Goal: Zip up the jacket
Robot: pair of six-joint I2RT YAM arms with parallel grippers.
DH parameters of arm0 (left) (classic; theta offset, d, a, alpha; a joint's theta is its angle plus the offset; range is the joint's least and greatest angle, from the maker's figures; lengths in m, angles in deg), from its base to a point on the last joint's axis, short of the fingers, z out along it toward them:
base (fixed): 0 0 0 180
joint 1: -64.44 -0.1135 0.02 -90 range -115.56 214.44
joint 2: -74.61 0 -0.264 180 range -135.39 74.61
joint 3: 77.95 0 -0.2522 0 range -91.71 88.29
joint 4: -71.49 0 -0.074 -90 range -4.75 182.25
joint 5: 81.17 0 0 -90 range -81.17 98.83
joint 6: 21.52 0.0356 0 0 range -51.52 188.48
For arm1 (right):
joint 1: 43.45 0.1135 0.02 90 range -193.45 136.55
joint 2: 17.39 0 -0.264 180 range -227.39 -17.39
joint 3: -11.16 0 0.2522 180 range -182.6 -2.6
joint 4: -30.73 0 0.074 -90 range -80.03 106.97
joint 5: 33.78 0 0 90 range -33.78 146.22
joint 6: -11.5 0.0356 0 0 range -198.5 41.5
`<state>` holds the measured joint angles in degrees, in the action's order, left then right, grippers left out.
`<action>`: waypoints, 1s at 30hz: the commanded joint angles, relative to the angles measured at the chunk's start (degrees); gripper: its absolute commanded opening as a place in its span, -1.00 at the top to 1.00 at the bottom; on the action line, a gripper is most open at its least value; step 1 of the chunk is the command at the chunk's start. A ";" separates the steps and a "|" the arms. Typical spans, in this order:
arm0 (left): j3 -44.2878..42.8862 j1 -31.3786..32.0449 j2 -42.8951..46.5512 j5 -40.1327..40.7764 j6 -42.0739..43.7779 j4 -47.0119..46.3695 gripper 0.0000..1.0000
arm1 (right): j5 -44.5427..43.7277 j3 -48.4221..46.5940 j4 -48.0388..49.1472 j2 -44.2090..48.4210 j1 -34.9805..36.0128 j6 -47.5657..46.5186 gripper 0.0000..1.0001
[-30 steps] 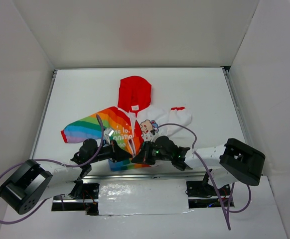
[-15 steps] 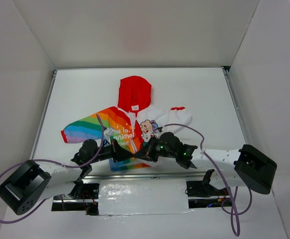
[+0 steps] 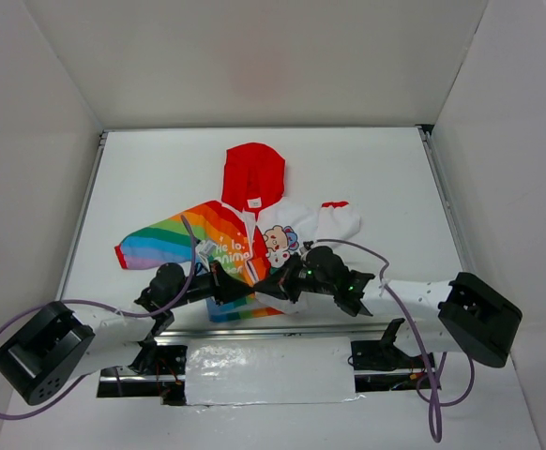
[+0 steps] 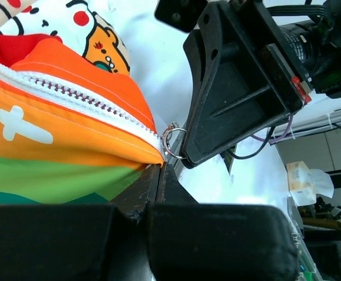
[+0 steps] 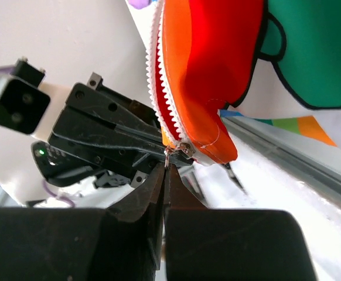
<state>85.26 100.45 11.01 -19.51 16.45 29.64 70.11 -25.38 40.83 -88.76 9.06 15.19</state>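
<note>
The jacket (image 3: 247,225) is lying flat near the middle of the table (image 3: 386,178), its red hood (image 3: 252,173) pointing toward the far wall and its rainbow sleeve (image 3: 156,246) reaching out to the left; the teeth of its white zipper (image 4: 71,93) are showing bare along the orange edge; at the hem nearest the arms, the left tool (image 4: 160,171) is pinching the orange corner, fingers pressed together; the right tool (image 5: 166,167), likewise closed, is gripping the small metal zipper pull (image 5: 184,148) at the zipper's bottom end; both tools are crowding close together there.
</note>
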 commanded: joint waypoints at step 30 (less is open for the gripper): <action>1.45 8.02 4.36 2.50 5.36 8.42 1.00 | -5.19 -2.26 24.14 -2.10 -8.12 22.51 1.00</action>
<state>84.56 107.47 15.25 -13.87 19.82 36.26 68.43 -24.73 58.53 -89.96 2.66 34.67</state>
